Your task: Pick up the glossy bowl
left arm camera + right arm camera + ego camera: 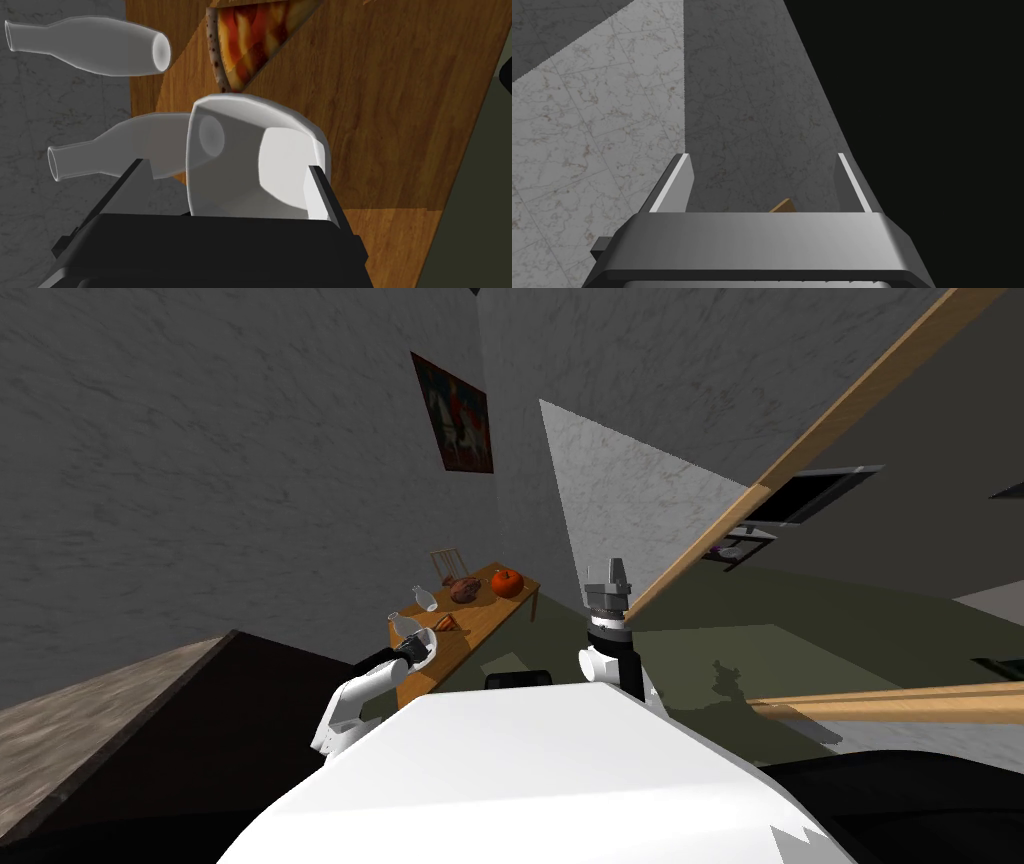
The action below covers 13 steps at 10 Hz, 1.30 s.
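Where the left claw (225, 165) reaches the near end of the table (400, 125), its fingers stand at full width with the bowl (250, 160) between them. One finger (320, 195) lies against the bowl's side and the other stands clear of it, so nothing is clamped. The bowl is white and glossy; whether it rests on the wood cannot be told. Close behind the bowl stands a clear bottle (115, 145), with a second bottle (90, 42) farther behind. A pizza slice (250, 45) lies on the wood just past the bowl. From the head, more shows farther from the bowl along the table: a brown roast turkey and a pumpkin (507, 582). The right claw (608, 578) is raised well apart from the bowl; its own wrist view shows its fingers spread wide and empty.
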### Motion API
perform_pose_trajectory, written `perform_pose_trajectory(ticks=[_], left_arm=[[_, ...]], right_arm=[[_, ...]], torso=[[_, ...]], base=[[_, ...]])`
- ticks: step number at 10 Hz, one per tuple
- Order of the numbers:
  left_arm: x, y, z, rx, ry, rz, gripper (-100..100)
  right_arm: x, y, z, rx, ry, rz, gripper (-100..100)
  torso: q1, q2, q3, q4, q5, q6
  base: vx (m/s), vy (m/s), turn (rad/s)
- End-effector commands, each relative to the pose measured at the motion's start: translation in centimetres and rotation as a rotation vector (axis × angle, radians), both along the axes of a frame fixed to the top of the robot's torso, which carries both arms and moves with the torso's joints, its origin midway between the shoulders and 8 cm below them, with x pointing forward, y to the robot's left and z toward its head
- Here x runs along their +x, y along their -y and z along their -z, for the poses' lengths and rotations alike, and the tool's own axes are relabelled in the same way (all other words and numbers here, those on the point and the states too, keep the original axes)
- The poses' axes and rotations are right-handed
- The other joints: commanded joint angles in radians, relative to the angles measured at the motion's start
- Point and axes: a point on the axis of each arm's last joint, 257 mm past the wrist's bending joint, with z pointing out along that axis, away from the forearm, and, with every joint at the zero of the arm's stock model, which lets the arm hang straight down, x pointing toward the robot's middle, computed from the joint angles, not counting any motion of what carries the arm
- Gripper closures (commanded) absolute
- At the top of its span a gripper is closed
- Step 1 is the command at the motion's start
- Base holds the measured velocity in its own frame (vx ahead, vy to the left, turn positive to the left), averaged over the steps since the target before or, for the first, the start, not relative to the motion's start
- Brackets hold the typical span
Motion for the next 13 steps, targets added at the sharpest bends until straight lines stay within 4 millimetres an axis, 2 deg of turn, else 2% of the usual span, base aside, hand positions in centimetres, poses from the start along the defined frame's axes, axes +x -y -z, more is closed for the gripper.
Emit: perform_pose_trajectory(ticks=[1, 5, 7, 8, 10, 11, 12, 13], left_arm=[[-1.7, -1.0, 1.4, -0.008, -0.059, -0.031, -100], [-7.3, -3.6, 5.5, -0.038, -0.234, -0.126, -100], [-9.8, -4.1, 7.3, -0.058, -0.303, -0.161, -100], [-11.8, -3.9, 8.9, -0.084, -0.36, -0.184, -100], [-11.4, -4.1, 8.2, -0.08, -0.35, -0.18, -100], [-11.4, -4.1, 8.3, -0.081, -0.353, -0.181, 0], [-11.3, -4.0, 8.9, -0.081, -0.352, -0.179, -100], [-11.2, -4.0, 9.3, -0.08, -0.352, -0.178, -100]], right_arm=[[0.0, 0.0, 0.0, 0.0, 0.0, 0.0, 0], [0.0, 0.0, 0.0, 0.0, 0.0, 0.0, 0], [0.0, 0.0, 0.0, 0.0, 0.0, 0.0, 0], [0.0, 0.0, 0.0, 0.0, 0.0, 0.0, 0], [0.0, 0.0, 0.0, 0.0, 0.0, 0.0, 0], [0.0, 0.0, 0.0, 0.0, 0.0, 0.0, 0], [0.0, 0.0, 0.0, 0.0, 0.0, 0.0, 0], [0.0, 0.0, 0.0, 0.0, 0.0, 0.0, 0]], torso=[[0.0, 0.0, 0.0, 0.0, 0.0, 0.0], [0.001, 0.0, 0.0, 0.0, 0.0, 0.0], [0.002, -0.001, -0.001, 0.0, 0.0, 0.0], [0.002, -0.001, -0.001, 0.0, 0.0, 0.0], [0.002, -0.002, -0.001, -0.001, 0.001, 0.0], [0.001, -0.001, -0.001, 0.0, 0.0, 0.0], [0.0, 0.0, 0.0, 0.0, 0.0, 0.0], [0.0, -0.001, 0.0, 0.0, 0.0, 0.0]], base=[[0.004, 0.004, -0.098], [0.013, 0.014, -0.116], [0.021, 0.031, -0.087], [0.042, 0.049, -0.087], [0.025, 0.027, -0.013], [0.0, 0.0, 0.0], [0.009, 0.011, 0.017], [0.016, 0.018, 0.016]])
